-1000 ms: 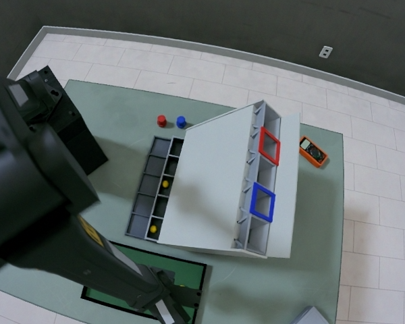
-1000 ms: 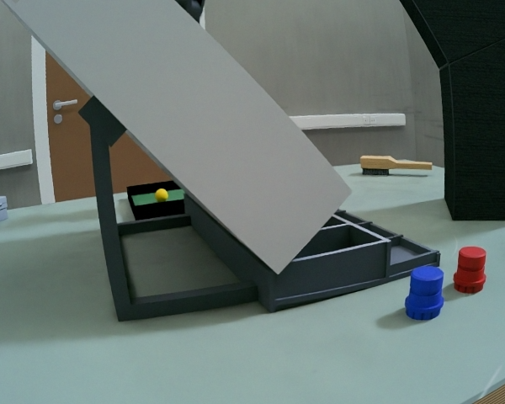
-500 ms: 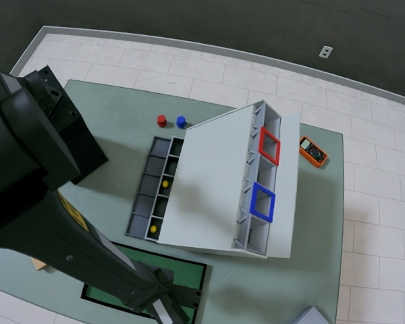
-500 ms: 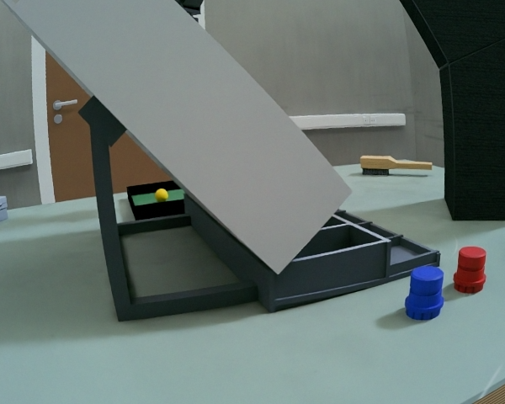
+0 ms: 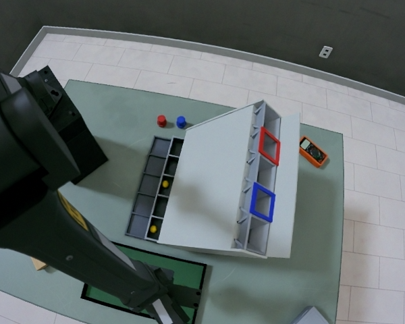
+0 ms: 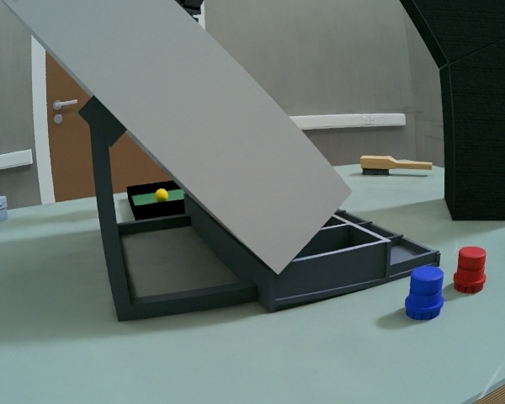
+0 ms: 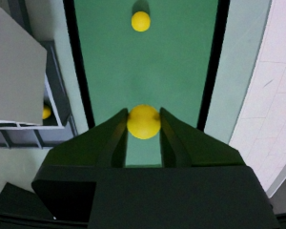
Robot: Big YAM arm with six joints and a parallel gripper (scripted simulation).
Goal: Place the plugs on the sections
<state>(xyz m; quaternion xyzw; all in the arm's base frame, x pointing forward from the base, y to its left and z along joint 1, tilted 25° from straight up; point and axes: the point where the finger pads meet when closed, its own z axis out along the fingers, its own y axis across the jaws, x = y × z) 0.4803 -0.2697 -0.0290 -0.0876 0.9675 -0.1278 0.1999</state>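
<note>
My gripper is shut on a yellow marble and holds it above the green marble tray, where another yellow marble lies. In the top view the gripper is at the bottom edge over the tray. The grey cover slopes down from a row of funnels, among them the red-banded funnel and the blue-banded funnel. Two yellow marbles lie in the sections at the cover's foot, one in the middle section and one in the nearest section. The red plug and blue plug stand on the mat.
An orange multimeter lies beyond the funnels. A black box stands at the left by my arm. A wooden brush lies on the mat. A grey case corner shows at the bottom right.
</note>
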